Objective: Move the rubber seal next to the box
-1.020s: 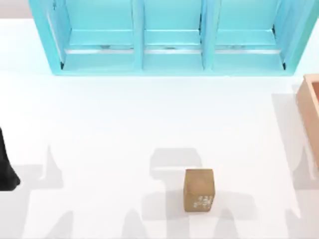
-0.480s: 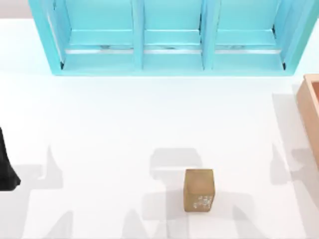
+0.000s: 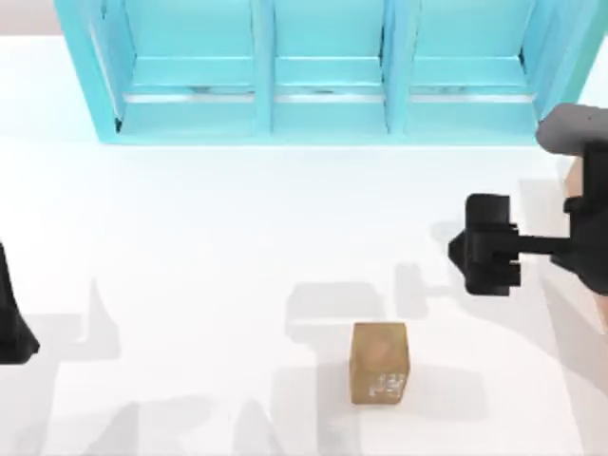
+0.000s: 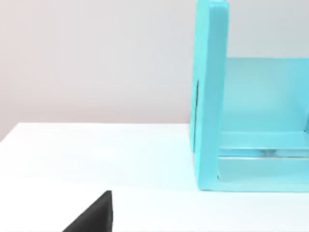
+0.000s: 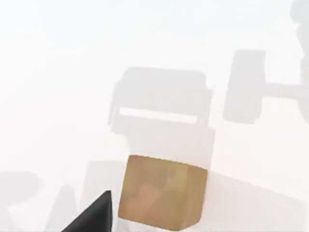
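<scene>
The rubber seal (image 3: 379, 362) is a small tan-brown block standing on the white table near the front middle, with whitish marks on its front face. In the right wrist view the seal (image 5: 161, 192) sits low, with one dark fingertip (image 5: 94, 216) beside it and apart from it. My right gripper (image 3: 484, 245) hovers open to the right of the seal and behind it, holding nothing. The box (image 3: 574, 182) shows as a sliver of orange-tan at the table's right edge, mostly hidden by my right arm. My left arm (image 3: 11, 323) is parked at the left edge.
A large turquoise shelf unit (image 3: 323, 71) with three bays runs along the back of the table, and its end wall (image 4: 210, 96) shows in the left wrist view. White tabletop lies between the seal and the right edge.
My right arm has come in from the right edge and now hangs over the table in front of the box. The seal and my left arm have not moved.
</scene>
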Available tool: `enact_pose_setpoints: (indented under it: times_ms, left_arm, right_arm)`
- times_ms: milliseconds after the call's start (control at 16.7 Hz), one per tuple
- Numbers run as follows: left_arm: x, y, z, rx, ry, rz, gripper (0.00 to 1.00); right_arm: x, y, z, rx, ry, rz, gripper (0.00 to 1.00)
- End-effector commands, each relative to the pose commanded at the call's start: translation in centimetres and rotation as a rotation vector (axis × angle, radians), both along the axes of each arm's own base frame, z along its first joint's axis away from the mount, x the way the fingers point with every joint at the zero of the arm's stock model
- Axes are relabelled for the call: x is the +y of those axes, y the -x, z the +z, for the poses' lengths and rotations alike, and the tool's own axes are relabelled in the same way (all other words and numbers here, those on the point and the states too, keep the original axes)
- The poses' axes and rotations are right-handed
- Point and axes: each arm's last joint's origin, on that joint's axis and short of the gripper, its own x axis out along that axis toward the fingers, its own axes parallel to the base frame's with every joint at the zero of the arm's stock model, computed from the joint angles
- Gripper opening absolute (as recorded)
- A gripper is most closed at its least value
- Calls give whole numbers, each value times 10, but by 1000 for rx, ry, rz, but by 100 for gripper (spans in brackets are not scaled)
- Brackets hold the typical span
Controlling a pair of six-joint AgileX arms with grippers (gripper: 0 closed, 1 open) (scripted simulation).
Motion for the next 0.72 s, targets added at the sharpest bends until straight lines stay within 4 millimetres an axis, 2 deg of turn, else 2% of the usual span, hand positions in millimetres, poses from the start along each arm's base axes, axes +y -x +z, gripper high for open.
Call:
enact_pose_setpoints:
  times_ms: [180,360,540,720]
  left_arm:
    - [0,0,0,0,0,0,100]
    - [0,0,0,0,0,0,100]
    - [0,0,0,0,0,0,100]
    - [0,0,0,0,0,0,100]
  right_arm:
    - [52,-26,-9,244,131,-2,100]
    - [93,-46,-25,414,251,-31,100]
    - [120,-60,-39,518,333,-61,100]
    - [132,-67,-45,564,368,-79,100]
